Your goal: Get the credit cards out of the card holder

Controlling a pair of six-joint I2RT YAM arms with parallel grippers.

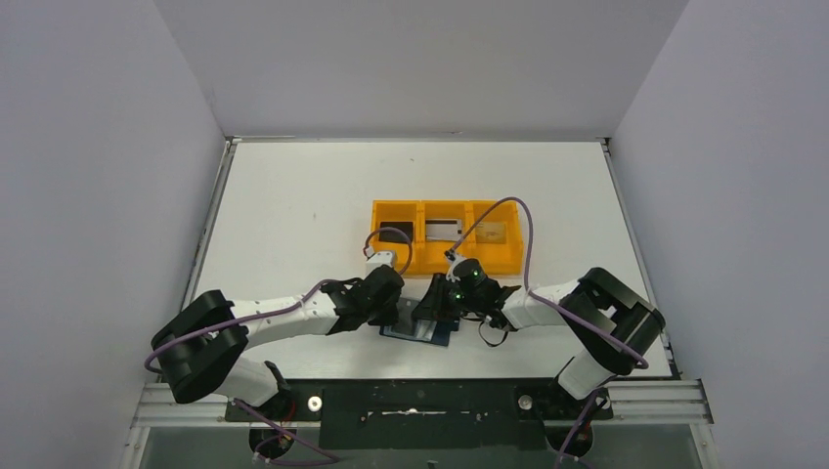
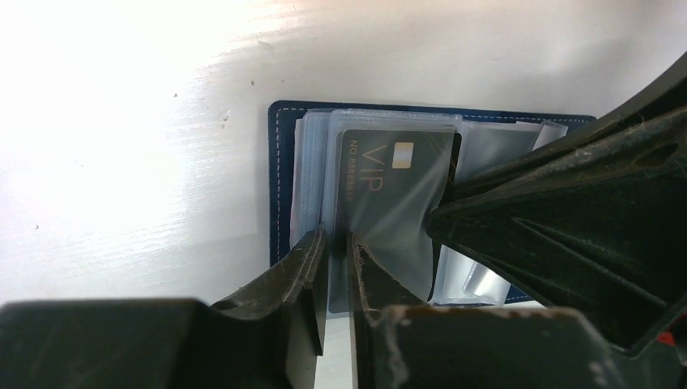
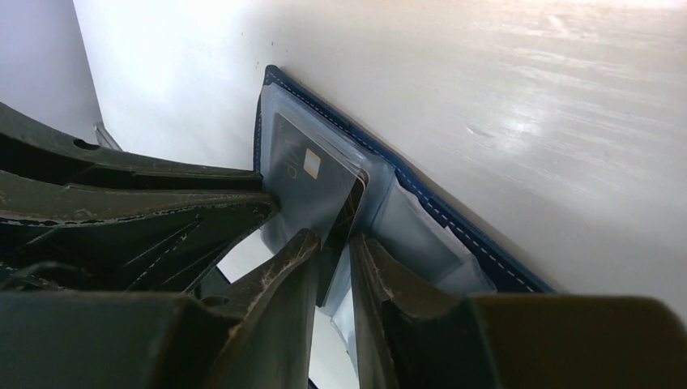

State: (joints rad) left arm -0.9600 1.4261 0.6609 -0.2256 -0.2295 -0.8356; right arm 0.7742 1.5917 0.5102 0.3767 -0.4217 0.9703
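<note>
The card holder [image 1: 420, 330], a navy wallet, lies open on the table between both arms. A black credit card [image 2: 381, 174] marked VIP sits partly inside one of its clear sleeves. My left gripper [image 2: 336, 247] is shut on the near edge of that sleeve. My right gripper [image 3: 336, 247] comes in from the other side. Its fingers stand slightly apart around the black card's [image 3: 312, 182] protruding corner. From above, the left gripper [image 1: 396, 311] and right gripper [image 1: 442, 308] nearly meet over the wallet. Other sleeves look empty.
Just behind the wallet stands an orange three-compartment tray [image 1: 445, 264]. It holds a black card [image 1: 394, 233], a silver card [image 1: 442, 229] and a gold card [image 1: 491, 232], one per compartment. White walls enclose the table on three sides.
</note>
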